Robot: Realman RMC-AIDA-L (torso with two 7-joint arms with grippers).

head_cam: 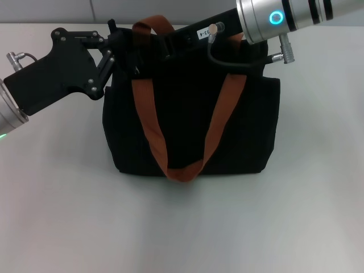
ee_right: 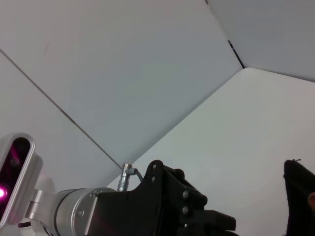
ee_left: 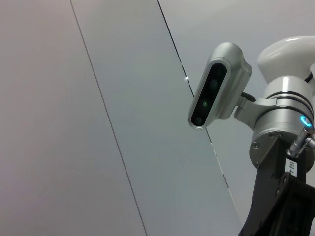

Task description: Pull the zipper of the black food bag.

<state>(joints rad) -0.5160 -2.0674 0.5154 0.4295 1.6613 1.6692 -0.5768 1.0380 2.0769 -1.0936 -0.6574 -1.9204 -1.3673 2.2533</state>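
Observation:
The black food bag (head_cam: 193,131) stands upright in the middle of the table, and one of its orange-brown handles (head_cam: 151,122) hangs down its front. My left gripper (head_cam: 126,51) is at the bag's top left corner, against the fabric. My right gripper (head_cam: 170,42) reaches in from the upper right over the bag's top edge, and the near handle and the bag hide its tip. The zipper is out of view. In the right wrist view a corner of the bag (ee_right: 300,189) shows beside my left arm's black gripper body (ee_right: 167,206).
The white table (head_cam: 68,216) stretches out in front of the bag and to both sides. A pale panelled wall (head_cam: 57,11) stands behind it. The left wrist view shows only the wall, my right arm (ee_left: 280,147) and its wrist camera.

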